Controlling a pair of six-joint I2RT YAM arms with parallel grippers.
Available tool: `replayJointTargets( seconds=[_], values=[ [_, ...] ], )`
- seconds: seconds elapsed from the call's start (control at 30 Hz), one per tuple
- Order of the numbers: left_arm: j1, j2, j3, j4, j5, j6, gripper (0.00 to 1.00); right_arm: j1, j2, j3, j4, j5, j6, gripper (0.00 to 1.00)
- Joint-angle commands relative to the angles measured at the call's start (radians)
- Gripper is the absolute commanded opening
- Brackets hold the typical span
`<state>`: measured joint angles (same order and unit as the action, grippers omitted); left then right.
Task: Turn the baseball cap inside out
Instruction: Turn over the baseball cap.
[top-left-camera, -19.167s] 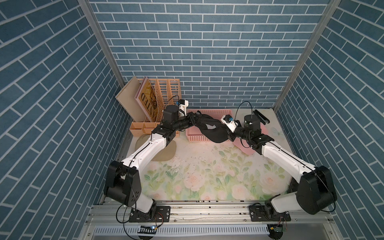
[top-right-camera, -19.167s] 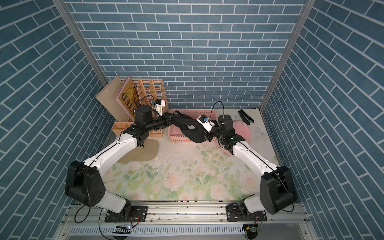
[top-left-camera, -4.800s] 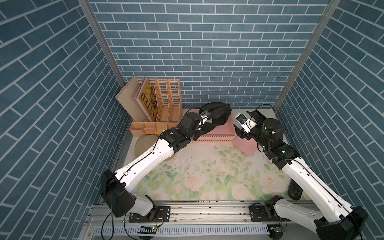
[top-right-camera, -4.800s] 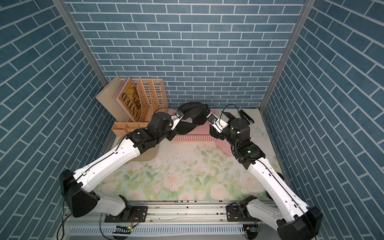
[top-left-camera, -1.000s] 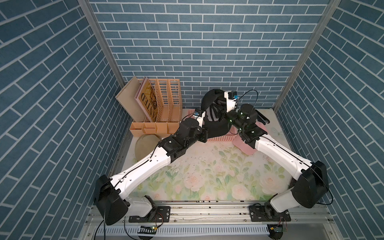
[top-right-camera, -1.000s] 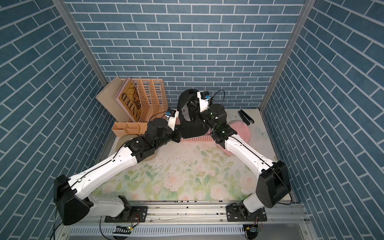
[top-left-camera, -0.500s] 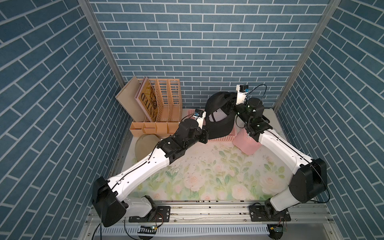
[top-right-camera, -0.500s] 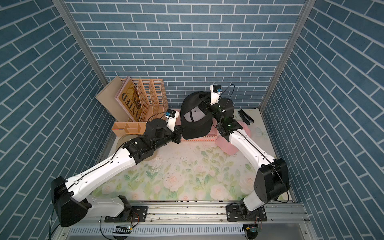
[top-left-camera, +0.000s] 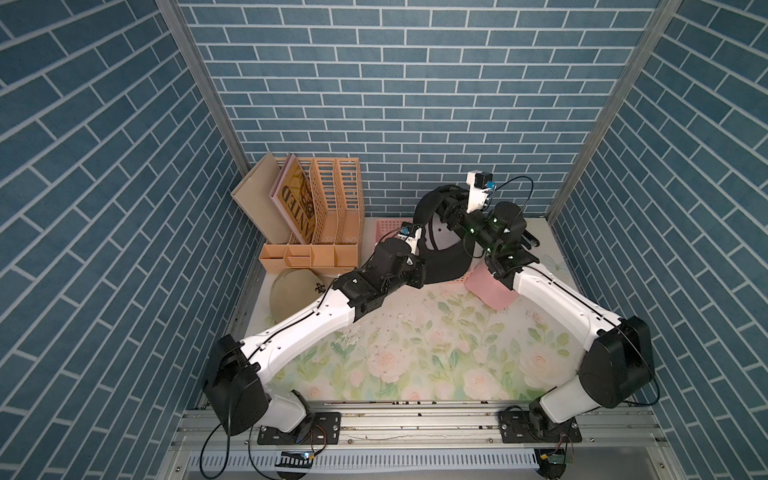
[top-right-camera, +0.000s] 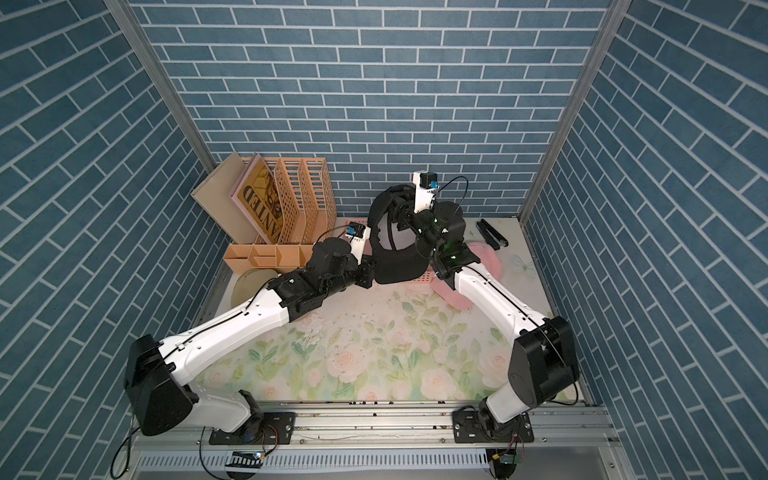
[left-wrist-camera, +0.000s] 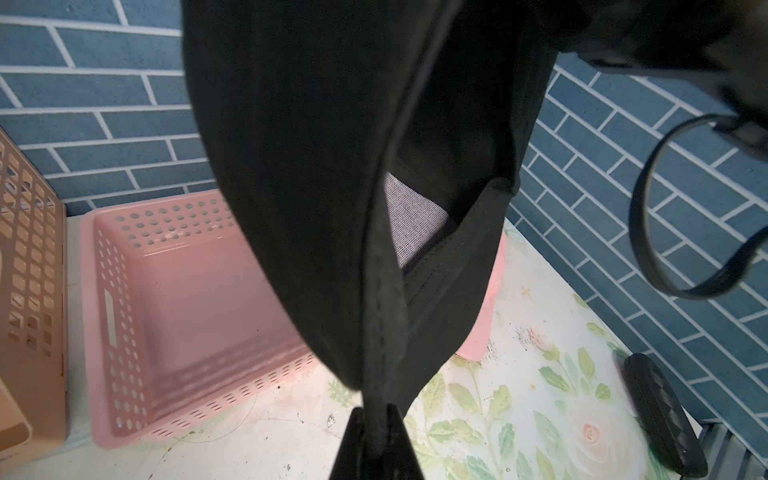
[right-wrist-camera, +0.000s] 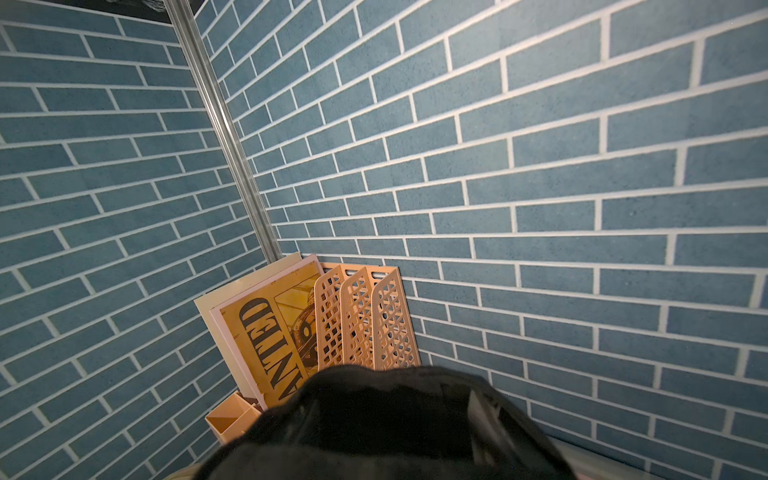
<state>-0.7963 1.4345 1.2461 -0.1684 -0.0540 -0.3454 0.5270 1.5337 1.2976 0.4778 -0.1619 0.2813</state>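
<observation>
Mat (top-left-camera: 415, 353): flowered cloth nearest my bases; nothing of the job lies on it.
Left pincer (left-wrist-camera: 372, 432): clamped tight on the cap's stitched edge; my wrist view shows the cloth squeezed between the jaws.
Cap (top-left-camera: 446, 259): black, held off the table between my two arms and above the basket's near side. The brim hangs low and the crown is raised toward the back wall. Grey lining shows inside the opening.
Right pincer (top-left-camera: 449, 210): reaches into the crown from the open side. Cloth drapes over it, so I cannot tell how wide the jaws stand or whether they pinch anything.
Basket (left-wrist-camera: 124, 291): pink, below and behind the cap.
Other caps: a tan one (top-left-camera: 291, 291) lies beside my left arm and a pink one (top-left-camera: 488, 286) beside my right, both apart from the work.
Rack (top-left-camera: 336, 199): against the far wall, well clear.
Step in hand: judged mid-turn. The edge is anchored and the crown is worked from within. With the lining inside, it is not yet reversed.
Next move: likely the right pincer takes the crown's inner cloth and draws it out through the opening while the left hold stays firm. A slip at the edge would undo it.
</observation>
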Motion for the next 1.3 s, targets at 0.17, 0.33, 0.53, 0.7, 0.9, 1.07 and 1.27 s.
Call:
replayJointTargets(
  seconds=[0.17, 0.33, 0.53, 0.7, 0.9, 1.07, 1.27],
  values=[
    [0.040, -0.057, 0.028, -0.005, -0.029, 0.001, 0.00, -0.002, -0.183, -0.052, -0.300, -0.025, -0.086, 0.68],
    [0.040, -0.060, 0.037, -0.008, -0.030, 0.008, 0.00, -0.002, -0.222, -0.074, -0.426, -0.021, -0.103, 0.69],
    [0.040, -0.070, 0.020, -0.014, -0.039, 0.018, 0.00, -0.017, -0.319, -0.060, -0.584, 0.249, -0.198, 0.71],
    [0.036, -0.077, 0.022, -0.018, -0.021, 0.051, 0.00, -0.063, -0.333, -0.088, -0.640, 0.290, -0.241, 0.73],
    [0.014, -0.073, 0.018, -0.033, 0.032, 0.089, 0.00, -0.070, -0.292, -0.146, -0.537, 0.248, -0.238, 0.74],
    [-0.009, -0.069, 0.011, -0.030, 0.058, 0.092, 0.00, -0.079, -0.240, -0.141, -0.466, 0.229, -0.245, 0.69],
    [-0.013, -0.077, -0.026, 0.005, 0.008, 0.057, 0.00, -0.112, -0.231, -0.132, -0.418, 0.279, -0.186, 0.19]
  ],
)
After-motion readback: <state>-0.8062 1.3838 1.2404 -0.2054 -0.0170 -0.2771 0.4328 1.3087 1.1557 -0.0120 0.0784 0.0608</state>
